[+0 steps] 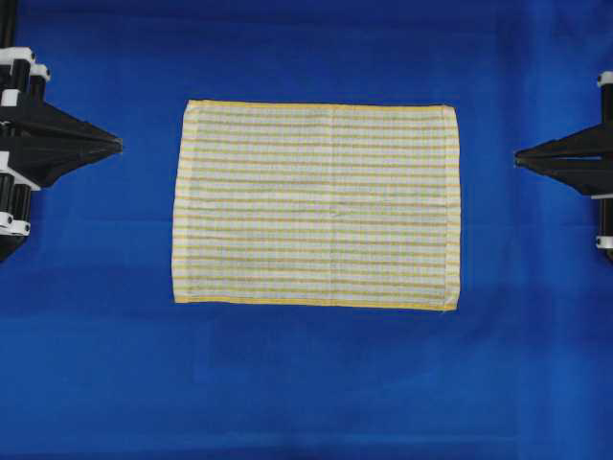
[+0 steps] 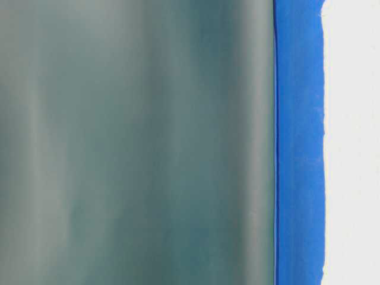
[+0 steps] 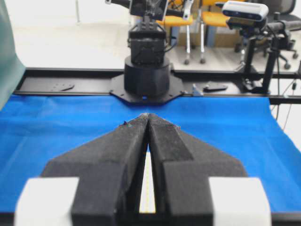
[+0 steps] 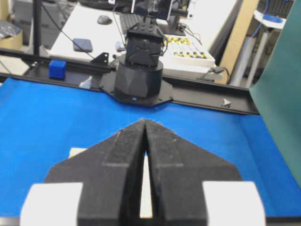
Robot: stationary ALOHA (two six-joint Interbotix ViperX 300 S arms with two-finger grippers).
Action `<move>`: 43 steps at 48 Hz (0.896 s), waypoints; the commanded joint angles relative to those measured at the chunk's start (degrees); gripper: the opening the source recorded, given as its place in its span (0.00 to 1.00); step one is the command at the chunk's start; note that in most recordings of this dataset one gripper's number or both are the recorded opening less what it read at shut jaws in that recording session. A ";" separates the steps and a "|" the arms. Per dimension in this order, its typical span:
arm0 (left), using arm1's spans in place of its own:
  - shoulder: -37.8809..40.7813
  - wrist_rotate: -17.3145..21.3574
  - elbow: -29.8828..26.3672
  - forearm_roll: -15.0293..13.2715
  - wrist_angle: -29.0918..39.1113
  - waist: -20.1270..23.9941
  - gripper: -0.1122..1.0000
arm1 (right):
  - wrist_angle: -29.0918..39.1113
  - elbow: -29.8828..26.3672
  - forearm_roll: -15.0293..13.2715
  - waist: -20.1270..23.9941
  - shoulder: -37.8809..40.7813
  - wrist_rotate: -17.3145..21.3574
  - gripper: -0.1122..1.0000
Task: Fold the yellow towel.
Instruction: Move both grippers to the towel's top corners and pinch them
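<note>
The yellow towel [image 1: 317, 205] lies flat and fully spread on the blue cloth, white with fine yellow checks and yellow hems. My left gripper [image 1: 119, 145] hovers off its left edge, tips pressed together and empty. My right gripper [image 1: 518, 156] sits off the towel's right edge, also shut with nothing in it. In the left wrist view the shut left gripper [image 3: 148, 115] shows a sliver of the yellow towel [image 3: 147, 188] through the slit behind its tips. The right wrist view has the shut right gripper [image 4: 144, 121] with a towel corner [image 4: 76, 152] peeking out at left.
The blue cloth [image 1: 316, 383] covers the whole table. The opposite arm's black base [image 3: 146, 75] stands at the far edge in each wrist view, on a black rail [image 4: 197, 92]. The table-level view is mostly filled by a blurred grey-green sheet [image 2: 136, 142].
</note>
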 commanded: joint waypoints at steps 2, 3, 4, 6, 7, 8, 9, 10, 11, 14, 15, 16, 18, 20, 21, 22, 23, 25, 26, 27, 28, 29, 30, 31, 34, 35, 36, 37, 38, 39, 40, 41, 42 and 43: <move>0.97 0.09 -0.53 -2.90 0.44 -0.44 0.10 | 0.53 -1.05 0.35 -0.09 1.05 0.62 0.10; 1.32 0.35 -0.44 -2.90 0.79 -0.35 0.10 | 1.32 -1.32 0.62 -0.26 1.32 0.70 0.10; 1.58 0.44 -0.35 -2.81 1.05 -0.09 0.10 | 2.29 -1.49 0.79 -0.62 1.67 0.79 0.10; 2.11 0.53 -0.35 -2.90 1.23 0.70 0.10 | 5.01 -2.11 1.41 -1.49 2.72 0.97 0.10; 2.55 0.53 -0.35 -2.81 1.23 1.23 0.10 | 6.15 -2.29 1.58 -1.93 3.08 1.05 0.10; 2.90 0.53 -0.26 -2.90 1.41 1.93 0.10 | 7.12 -2.46 1.85 -2.46 3.43 1.05 0.10; 3.25 0.53 -0.26 -2.90 1.49 2.64 0.10 | 7.73 -2.55 2.02 -2.90 3.96 1.14 0.10; 3.78 0.53 -0.18 -2.90 1.58 3.43 0.10 | 8.53 -2.64 2.20 -3.43 4.39 1.05 0.10; 4.48 0.53 -0.09 -2.81 1.76 4.66 0.10 | 9.05 -2.64 2.37 -3.96 4.75 1.14 0.10; 6.24 0.53 0.18 -2.90 2.46 7.21 0.10 | 9.84 -2.29 3.43 -6.33 6.33 1.14 0.10; 6.86 0.53 0.26 -2.90 2.81 8.00 0.10 | 9.93 -2.29 3.69 -7.12 6.77 1.14 0.10; 7.73 0.44 0.35 -2.90 2.99 8.96 0.10 | 9.93 -2.20 4.04 -8.00 7.29 1.14 0.10; 9.32 0.44 0.53 -2.90 3.16 10.55 0.10 | 10.02 -2.11 4.66 -9.76 8.44 1.23 0.10; 11.34 0.44 0.70 -2.90 3.25 12.13 0.10 | 10.11 -2.02 5.27 -11.60 9.67 1.14 0.10; 12.22 0.44 0.70 -2.81 3.16 12.74 0.10 | 10.20 -2.02 5.54 -12.48 10.46 1.14 0.10; 13.18 0.44 0.70 -2.90 3.16 13.27 0.11 | 10.11 -2.02 5.62 -13.27 11.16 1.23 0.10; 14.06 0.44 0.62 -2.90 3.16 13.80 0.11 | 10.11 -2.02 5.71 -14.06 11.95 1.23 0.11; 15.91 0.44 0.62 -2.81 3.16 14.68 0.11 | 10.20 -2.11 6.06 -15.82 14.15 1.23 0.11; 16.79 0.44 0.53 -2.81 3.16 15.12 0.11 | 10.20 -2.20 6.15 -16.44 14.94 1.23 0.11; 17.75 0.44 0.53 -2.90 3.08 15.47 0.12 | 10.20 -2.29 6.24 -16.96 15.91 1.23 0.11; 18.54 0.44 0.53 -2.90 3.08 15.91 0.13 | 10.20 -2.46 6.33 -17.40 16.79 1.23 0.11; 19.51 0.35 0.53 -2.90 3.08 16.26 0.15 | 10.20 -2.46 6.50 -17.93 17.67 1.23 0.11; 20.83 0.09 0.44 -2.81 2.99 16.88 0.19 | 10.20 -2.64 6.59 -18.28 18.54 1.23 0.12; 21.62 0.00 0.44 -2.90 2.99 17.23 0.23 | 10.20 -2.64 6.68 -18.98 19.86 1.23 0.15; 24.43 -0.09 0.53 -2.90 2.81 18.11 0.38 | 10.02 -2.64 7.03 -20.04 22.68 1.23 0.27; 25.31 0.00 0.62 -2.90 2.81 18.37 0.45 | 9.93 -2.64 7.12 -20.48 23.55 1.23 0.32; 26.19 0.00 0.62 -2.90 2.55 18.72 0.51 | 9.84 -2.72 7.21 -21.01 24.52 1.23 0.38; 27.16 0.00 0.70 -2.90 2.37 19.07 0.57 | 9.67 -2.72 7.29 -21.45 25.40 1.23 0.44; 28.48 0.00 0.70 -2.90 2.11 19.51 0.62 | 9.32 -2.72 7.38 -21.97 26.46 1.23 0.51; 29.44 0.09 0.70 -2.81 1.85 19.95 0.68 | 9.05 -2.72 7.38 -22.41 27.33 1.23 0.56; 30.41 0.00 0.70 -2.90 1.58 20.39 0.73 | 8.70 -2.72 7.47 -22.94 28.30 1.23 0.62; 31.29 0.09 0.62 -2.90 1.23 20.83 0.79 | 8.17 -2.72 7.56 -23.55 29.71 1.23 0.68; 32.26 0.09 0.62 -2.90 0.79 21.27 0.83 | 7.73 -2.72 7.56 -23.99 30.67 1.23 0.72; 33.13 0.09 0.62 -2.81 0.35 21.71 0.85 | 7.38 -2.72 7.56 -24.43 31.55 1.23 0.75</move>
